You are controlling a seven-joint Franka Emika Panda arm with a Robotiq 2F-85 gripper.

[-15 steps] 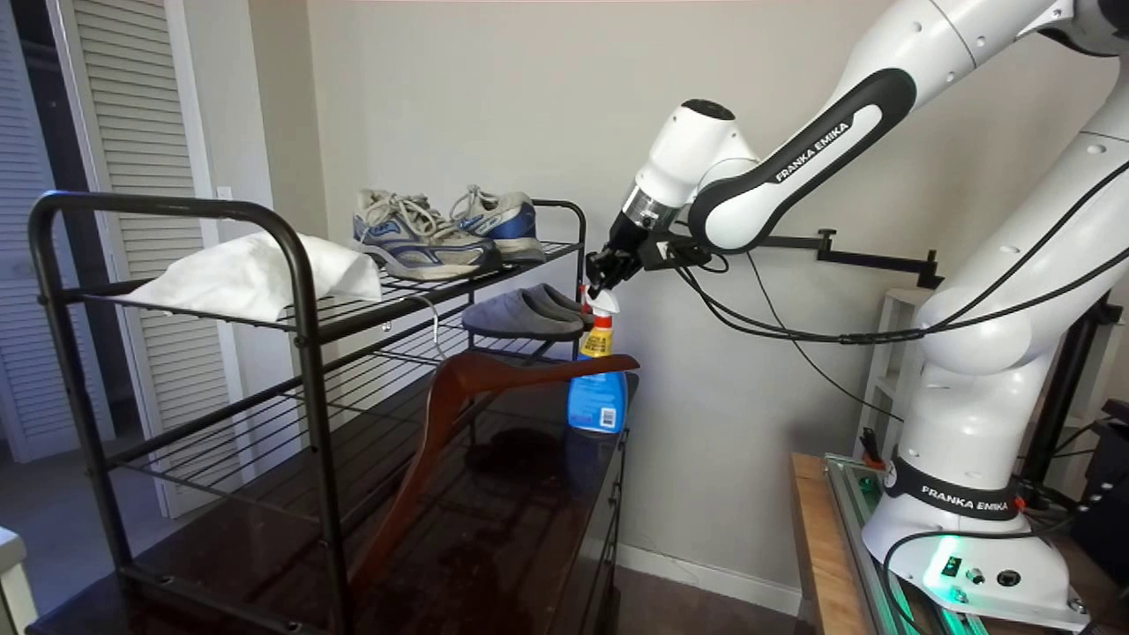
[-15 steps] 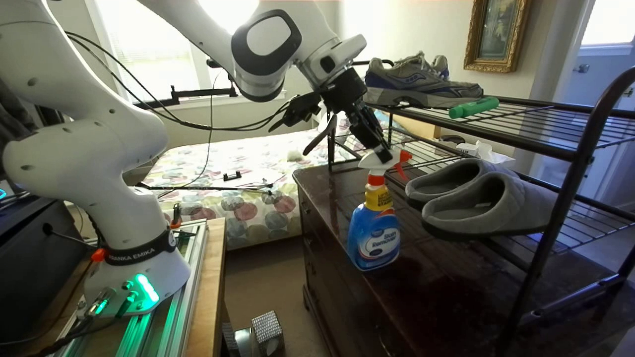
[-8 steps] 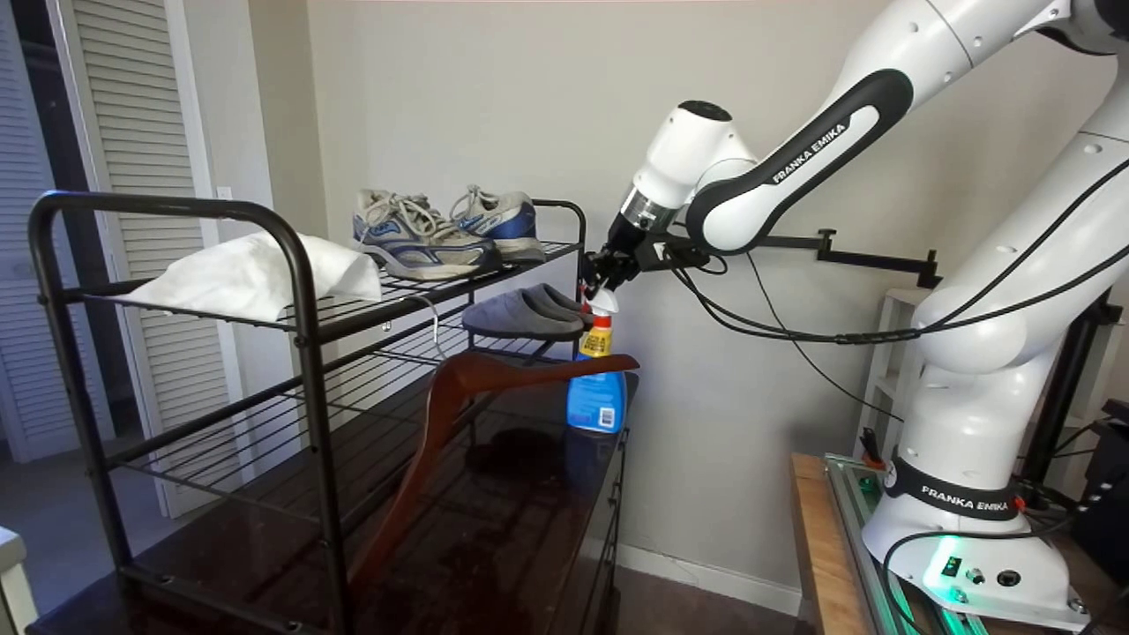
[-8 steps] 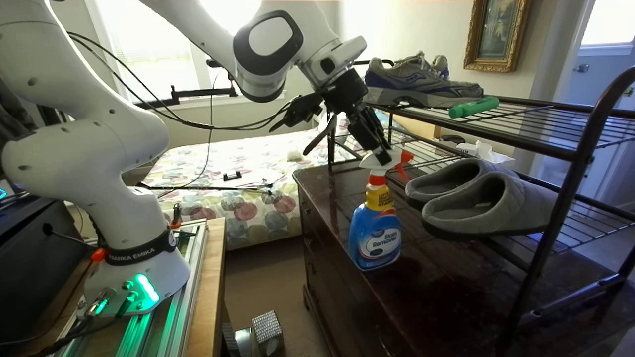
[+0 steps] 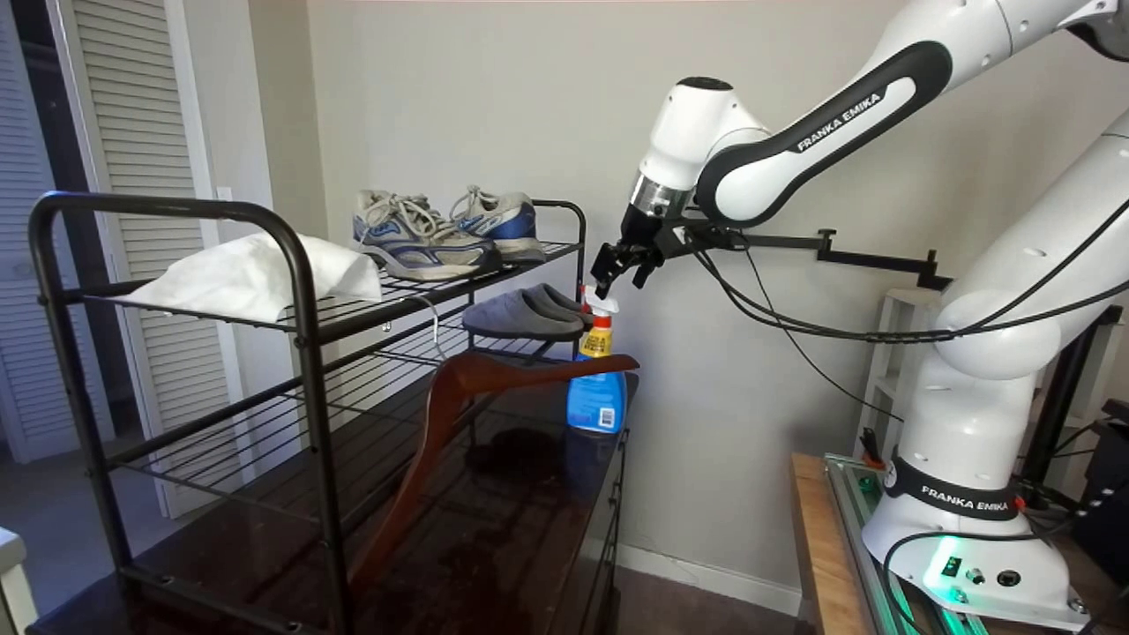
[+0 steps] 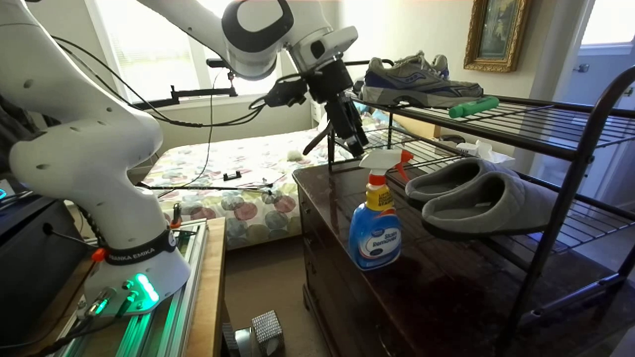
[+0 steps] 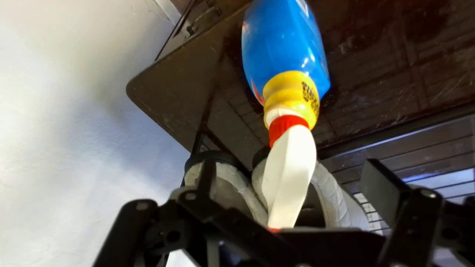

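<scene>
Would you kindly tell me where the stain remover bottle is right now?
In an exterior view, the bottle stands upright on the dresser near its edge, left of the grey slippers and below the open pincer.

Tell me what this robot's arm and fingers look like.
The arm is glossy white with rounded joints, black trim and FRANKA EMIKA lettering. Beyond a silver collar come black, jointed fingers. Black cables trail from it; a green light glows on the base.

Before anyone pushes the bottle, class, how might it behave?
Pushed high, the bottle would probably tip, standing tall for its base. It looks glossy, so may be slippery. Its white spray head, apparently moulded plastic, is likely stiff.
</scene>
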